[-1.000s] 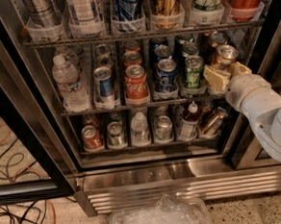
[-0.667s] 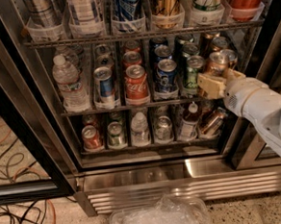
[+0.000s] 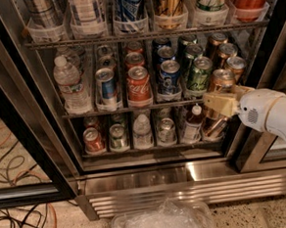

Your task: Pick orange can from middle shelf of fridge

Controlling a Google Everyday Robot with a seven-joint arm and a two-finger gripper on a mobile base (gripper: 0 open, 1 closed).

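Observation:
The fridge (image 3: 35, 148) stands with its door open, black frames at both sides. The middle shelf (image 3: 147, 107) is a wire rack with clear lane trays of cans. The rightmost lane holds several coppery orange cans; the front orange can (image 3: 222, 78) is in my gripper, out past the shelf's front edge, with others (image 3: 236, 63) behind it. My gripper (image 3: 220, 103), beige on a white arm coming in from the right, is closed around that front can.
The middle shelf also holds a green can (image 3: 198, 75), a blue can (image 3: 169, 75), a red Coca-Cola can (image 3: 138, 84) and a water bottle (image 3: 69, 84). Tall cans (image 3: 130, 4) stand above, and small cans and bottles (image 3: 141, 130) below. On the floor are a steel grille (image 3: 187, 191), a plastic bag (image 3: 160, 222) and cables (image 3: 22, 217).
My gripper has moved out from the shelf, drawing the front orange can with it. Another orange can has slid forward in the lane.

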